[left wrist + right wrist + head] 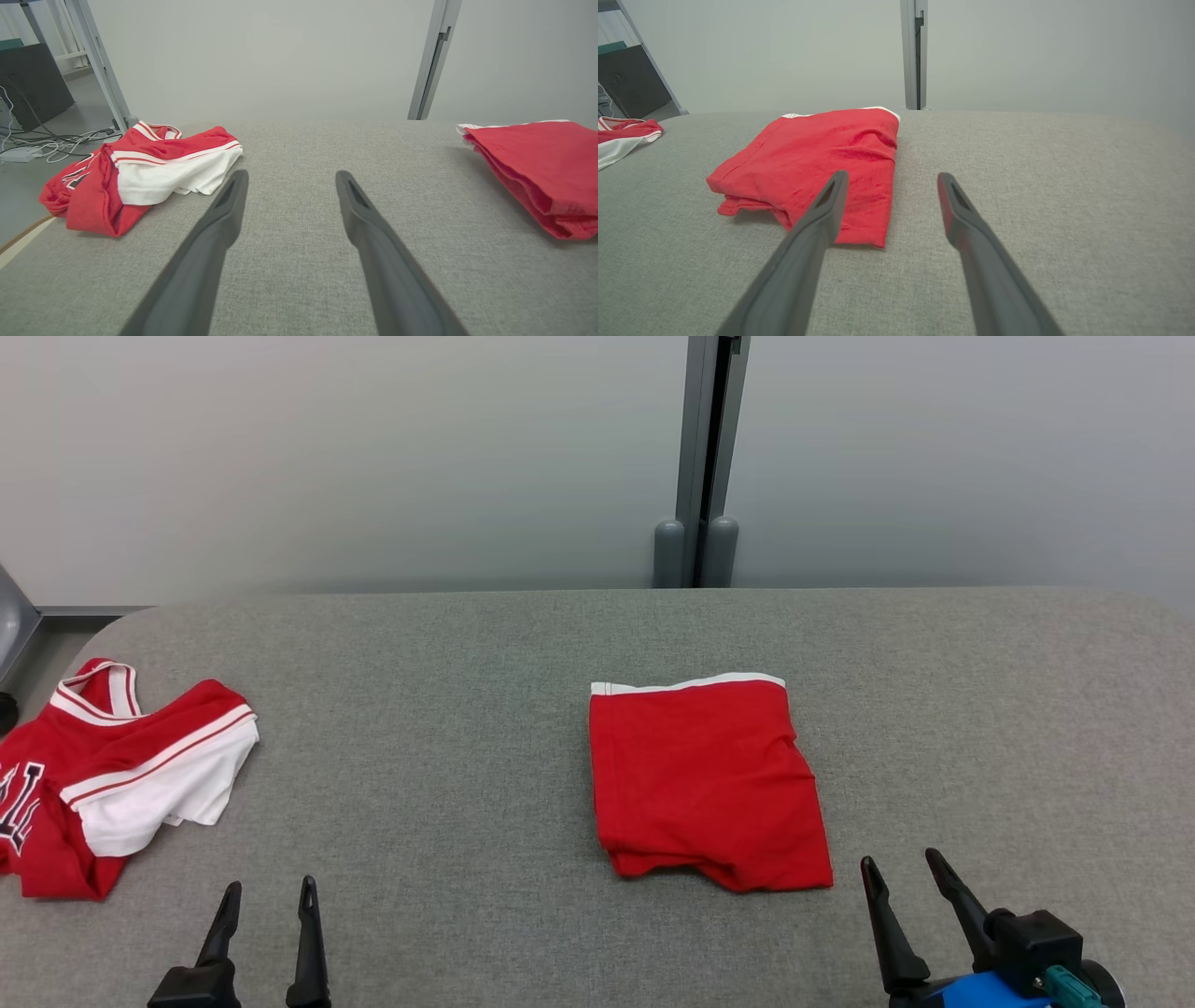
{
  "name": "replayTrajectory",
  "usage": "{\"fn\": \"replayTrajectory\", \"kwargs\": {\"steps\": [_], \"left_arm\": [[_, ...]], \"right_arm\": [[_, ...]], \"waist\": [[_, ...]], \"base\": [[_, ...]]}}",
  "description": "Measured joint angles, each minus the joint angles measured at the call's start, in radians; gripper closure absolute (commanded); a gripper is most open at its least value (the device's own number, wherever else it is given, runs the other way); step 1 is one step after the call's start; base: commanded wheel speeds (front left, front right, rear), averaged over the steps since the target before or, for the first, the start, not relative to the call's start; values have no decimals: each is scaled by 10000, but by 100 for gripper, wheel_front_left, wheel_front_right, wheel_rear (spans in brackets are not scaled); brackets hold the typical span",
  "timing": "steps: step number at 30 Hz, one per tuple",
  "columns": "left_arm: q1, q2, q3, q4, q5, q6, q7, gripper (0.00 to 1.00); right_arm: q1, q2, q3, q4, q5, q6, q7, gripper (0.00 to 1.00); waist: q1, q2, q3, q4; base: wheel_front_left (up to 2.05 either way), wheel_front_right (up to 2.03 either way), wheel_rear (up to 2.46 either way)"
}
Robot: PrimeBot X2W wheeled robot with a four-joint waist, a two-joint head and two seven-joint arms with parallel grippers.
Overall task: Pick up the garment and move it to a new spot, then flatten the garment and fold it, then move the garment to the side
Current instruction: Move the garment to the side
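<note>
A: If a grab catches only the top layer, the fold opens up. That's the main risk w/ the folded red garment (709, 784), imo. Its near edge shows several layers, loose and uneven.

B: Agreed. Also, dragging it over the grey table (467, 653) instead of lifting could rumple the bottom layer, as that cover looks grippy.

A: Where's it lying vs the right gripper (900, 859)?

B: It's flat, approx mid-table, white-trimmed edge on the far side. I see the right gripper just beside its near right corner, not touching, fingers spread wide w/ nothing between them. Its gap points at bare table next to the cloth, so it needs a shift toward the garment first.

A: And the other arm?

B: Same for the left gripper (271, 885): spread wide, empty, well apart from the folded piece. It's nearer the crumpled red-and-white jersey (112, 775) at the table's left edge.

A: So a one-sided lift may let the far side sag and unfold.
</note>
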Motion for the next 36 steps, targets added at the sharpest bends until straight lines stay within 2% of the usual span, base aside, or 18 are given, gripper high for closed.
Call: {"fn": "replayTrajectory", "kwargs": {"steps": [14, 20, 24, 30, 36], "left_arm": [[-86, 13, 12, -12, -65, -2, 0, 0], [-335, 4, -29, -163, -71, -2, 0, 0], [-615, 0, -98, -316, -75, -2, 0, 0], [-1099, -17, -165, -483, -138, -2, 0, 0], [-1518, -42, -263, -545, -199, -6, 0, 0]], "right_arm": [[-129, 0, 73, 128, -8, 0, 0, 0], [-1583, 0, 253, 403, -280, 0, 0, 0], [-3048, -73, 437, 1229, -587, 0, 13, 0], [-5257, -209, 537, 3104, -731, 0, 533, 0], [-6123, -345, 598, 5076, -775, 0, 823, 0]], "waist": [[0, 0, 39, -35], [1, 0, 351, -9], [1, 1, 699, 57], [2, 1, 1325, 198], [2, 2, 1890, 462]], "base": [[0, 0, 0], [0, 0, 0], [0, 0, 0], [0, 0, 0], [0, 0, 0]]}}
